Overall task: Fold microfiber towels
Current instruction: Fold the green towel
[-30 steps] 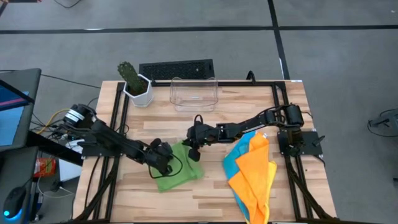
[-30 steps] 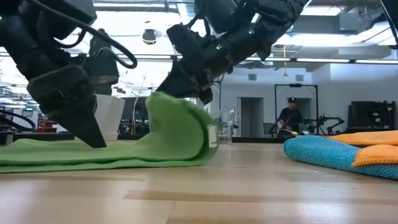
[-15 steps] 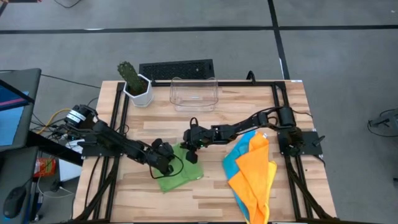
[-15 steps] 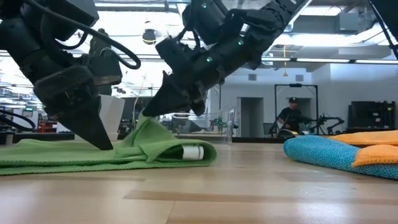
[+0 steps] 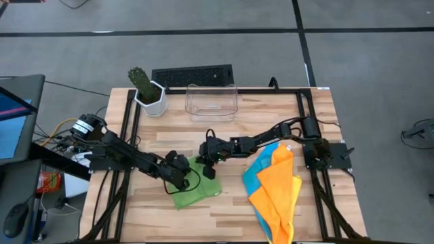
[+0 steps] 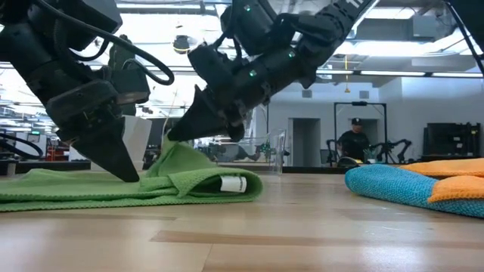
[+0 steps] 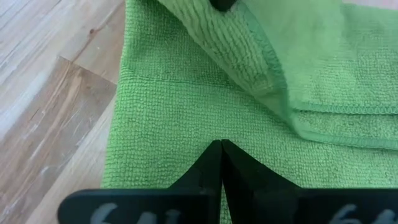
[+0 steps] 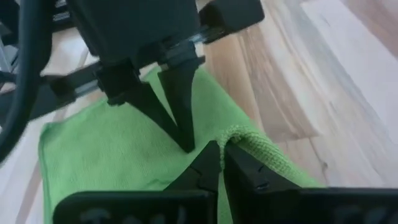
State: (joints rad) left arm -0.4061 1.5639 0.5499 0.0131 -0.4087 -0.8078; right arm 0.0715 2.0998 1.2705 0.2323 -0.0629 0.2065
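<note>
The green towel (image 5: 196,190) lies on the table's near middle, its right part folded over into a low fold (image 6: 215,181). My left gripper (image 5: 183,181) is shut, with its tips down on the towel's flat part (image 7: 186,106). My right gripper (image 5: 202,161) is shut on a raised edge of the towel, close beside my left gripper's fingers (image 8: 177,118). The blue towel (image 5: 256,175) and the orange towel (image 5: 279,190) lie heaped on the right. I cannot make out a yellow towel apart from the orange one. My left gripper presses its shut fingertips (image 7: 221,149) down on the flat green towel from above, slanting toward the table's right. The cloth under them lies flat on the table (image 6: 128,175). My right gripper pinches the towel's hemmed edge (image 8: 235,134) between its two fingers. The fingers slant down from the table's right. The pinched edge stands up as a small peak (image 6: 172,143) above the folded part, which rests on the layer below.
A clear plastic bin (image 5: 211,102), a potted cactus (image 5: 148,91) and a dark keyboard (image 5: 192,74) stand along the far edge. Bare wood shows in front of the green towel (image 6: 287,227). A person sits in the room beyond the table (image 6: 353,140).
My right gripper has gone down and toward the table's left, near my left gripper, carrying the towel's edge. The tall rolled fold has dropped into a low flat fold over the lower layer. The part under my left gripper has stayed put.
</note>
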